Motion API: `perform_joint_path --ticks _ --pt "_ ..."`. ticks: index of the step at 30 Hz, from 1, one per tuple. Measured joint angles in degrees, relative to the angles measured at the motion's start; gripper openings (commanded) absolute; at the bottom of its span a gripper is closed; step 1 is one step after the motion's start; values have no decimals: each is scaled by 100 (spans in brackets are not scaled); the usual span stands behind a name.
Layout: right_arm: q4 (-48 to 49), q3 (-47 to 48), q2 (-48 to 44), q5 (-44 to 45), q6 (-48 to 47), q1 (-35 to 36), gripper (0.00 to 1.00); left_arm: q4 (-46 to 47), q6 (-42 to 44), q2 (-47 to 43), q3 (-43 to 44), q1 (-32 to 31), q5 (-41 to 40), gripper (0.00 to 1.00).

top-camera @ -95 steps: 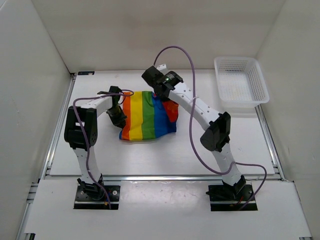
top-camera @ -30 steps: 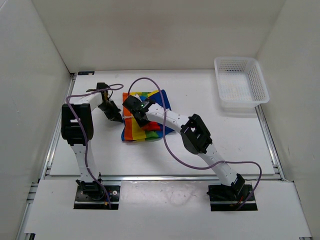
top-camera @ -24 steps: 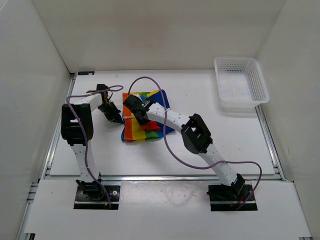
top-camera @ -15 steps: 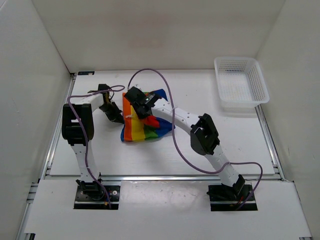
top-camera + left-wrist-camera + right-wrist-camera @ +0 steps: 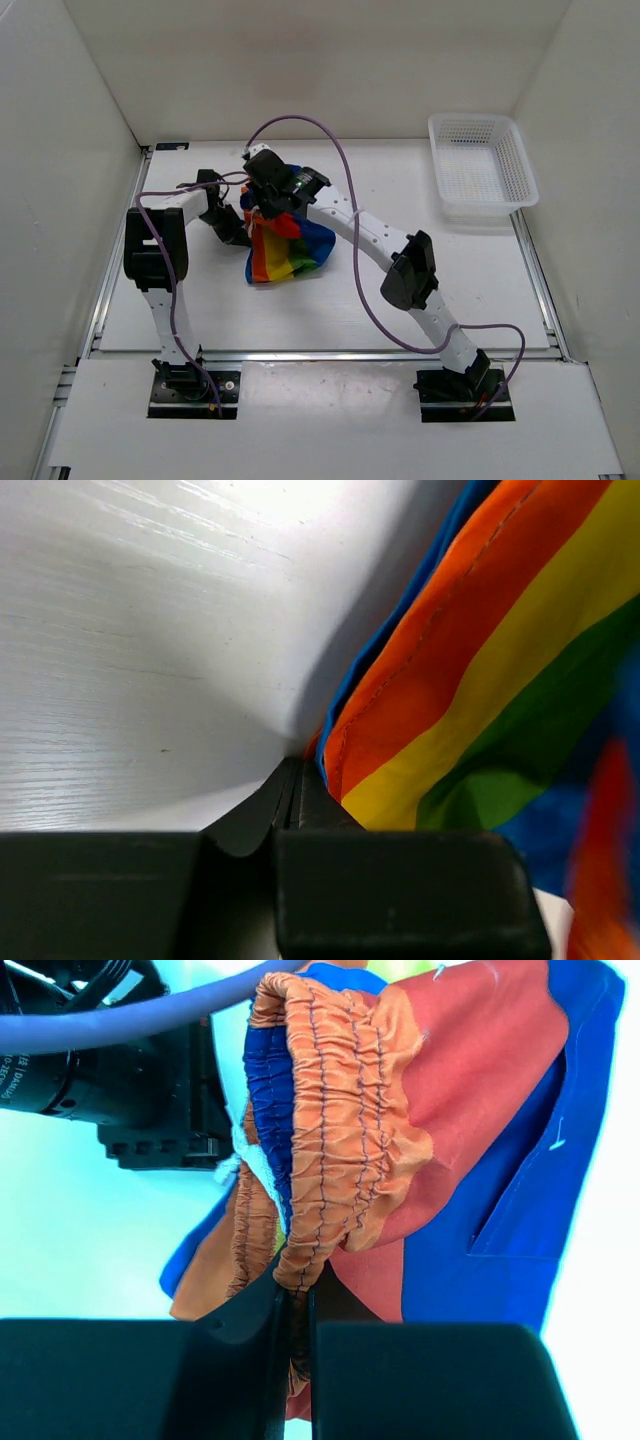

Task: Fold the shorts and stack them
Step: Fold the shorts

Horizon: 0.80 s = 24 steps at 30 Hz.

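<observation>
1. Right hand [image 5: 292, 1295] is clamped tight on the gathered orange elastic waistband of the rainbow-striped soft cloth shorts [image 5: 400, 1110]; the wrist view shows the band bunched between its fingers.
2. My left hand [image 5: 298, 780] has its fingers pressed together, the tips touching the orange hem at the garment's left side. I cannot tell whether any cloth is nipped between them.
3. From above, the right hand holds the waistband up off the white table [image 5: 450, 290]. The shorts hang from it in a crumpled drape, with the lower edge resting on the table left of centre.
4. My judgement on progress: no flat fold lies finished. This is mid-fold at best, and laying down, smoothing and stacking are all left.
5. Farthest off, the white plastic mesh basket [image 5: 436, 150] sits at the far right, well apart from the shorts.
</observation>
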Motion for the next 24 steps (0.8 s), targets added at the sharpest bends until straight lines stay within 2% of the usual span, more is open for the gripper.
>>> perform_joint_path --ticks 4,5,6,8,9,11,15,16,19,21,23,24 --pt "0 66 374 -188 66 0 0 55 -39 -28 -50 0 24 10" --pt "0 66 490 -249 79 0 4 68 -42 -39 -70 0 24 10" --pt "-7 66 601 -319 85 2 29 83 -44 -52 -92 0 26 10" --pt "-4 -24 743 -479 120 9 46 118 -61 -111 -166 0 17 14" --pt "4 -162 758 -584 114 13 65 131 -70 -155 -236 0 15 17" --pt "103 -529 682 -713 149 26 77 122 -98 -249 -367 44 20 22" --pt "308 -1432 199 -839 140 35 81 7 -131 -546 -627 229 22 28" --pt "308 -1665 -26 -861 144 37 85 -61 -136 -660 -636 319 24 29" --pt "367 -2046 -765 -907 146 11 85 -269 -125 -1064 -553 503 2 30" --pt "485 -2199 -1331 -916 162 -50 85 -522 -85 -1335 -240 549 -87 23" --pt "704 -2468 -2017 -866 216 -197 75 -708 -9 -1523 251 452 -236 10" --pt "813 -2688 -2393 -833 262 -308 72 -752 42 -1593 511 337 -317 10"
